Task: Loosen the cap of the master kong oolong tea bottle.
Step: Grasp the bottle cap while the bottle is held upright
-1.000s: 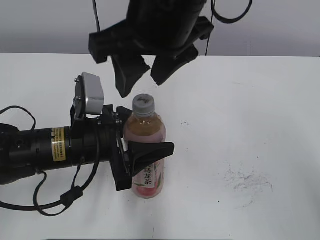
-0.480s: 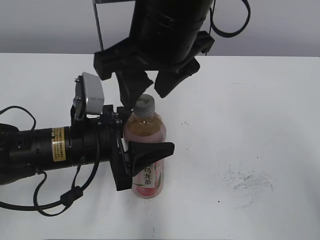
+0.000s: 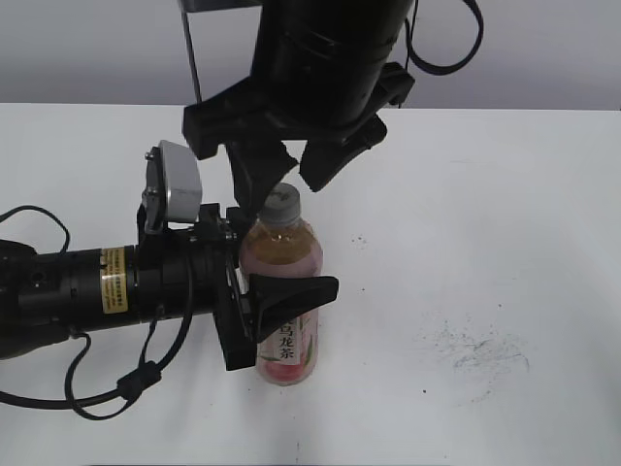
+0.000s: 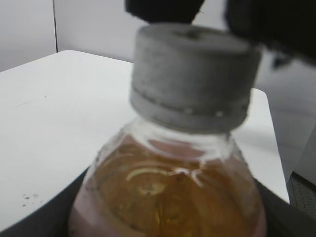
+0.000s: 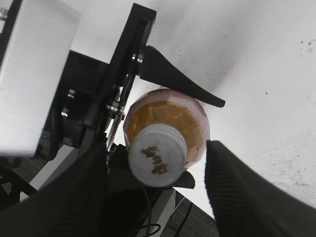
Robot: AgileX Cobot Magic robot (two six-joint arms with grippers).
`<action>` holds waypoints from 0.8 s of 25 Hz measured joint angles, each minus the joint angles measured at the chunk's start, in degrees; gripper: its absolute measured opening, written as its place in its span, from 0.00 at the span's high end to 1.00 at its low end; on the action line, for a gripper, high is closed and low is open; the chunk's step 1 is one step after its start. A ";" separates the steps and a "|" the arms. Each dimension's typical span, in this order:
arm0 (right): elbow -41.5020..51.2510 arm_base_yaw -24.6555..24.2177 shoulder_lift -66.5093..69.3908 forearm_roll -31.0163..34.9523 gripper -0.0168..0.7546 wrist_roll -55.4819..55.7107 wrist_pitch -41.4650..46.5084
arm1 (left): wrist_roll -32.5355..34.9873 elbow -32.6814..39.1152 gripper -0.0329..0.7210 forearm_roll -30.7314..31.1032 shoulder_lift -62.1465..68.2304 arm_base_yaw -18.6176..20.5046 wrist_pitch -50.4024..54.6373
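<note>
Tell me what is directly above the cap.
The right tool hangs open over the cap, fingers either side, not touching. The bottle neck under the cap is in view.

Clear, glossy plastic bottle (image 3: 279, 291) with a smooth printed label; matt grey-white plastic cap (image 5: 157, 153), ribbed at the skirt. Matt black moulded fingers (image 5: 237, 207) with fine ridged texture. Smooth white table (image 3: 485, 243), scuffed with dark specks. Brushed silver-grey metal camera housing (image 3: 175, 184).

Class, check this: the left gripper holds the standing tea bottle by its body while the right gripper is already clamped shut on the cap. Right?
Not quite. The right gripper is open, its fingers standing apart on either side of the cap, as the right wrist view shows. The left gripper does hold the standing bottle by its body.
</note>
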 joint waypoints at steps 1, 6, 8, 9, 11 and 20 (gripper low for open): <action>0.00 0.00 0.00 0.00 0.37 0.00 0.00 | 0.00 0.00 0.37 0.00 0.00 0.00 0.00; 0.00 0.00 0.59 0.00 0.37 -0.18 0.00 | 0.00 0.00 0.37 0.00 0.00 0.00 0.00; 0.00 0.00 1.11 -0.11 0.39 -0.48 0.00 | 0.00 0.00 0.37 0.00 0.00 0.00 0.00; 0.00 0.00 1.24 -0.18 0.40 -0.53 0.00 | 0.00 0.00 0.37 0.00 0.00 0.00 0.00; 0.00 0.00 1.25 -0.18 0.44 -0.59 0.00 | 0.00 0.00 0.37 0.00 0.00 0.00 0.00; 0.00 0.00 1.30 -0.18 0.63 -2.26 0.00 | 0.00 0.00 0.37 0.00 0.00 0.00 0.00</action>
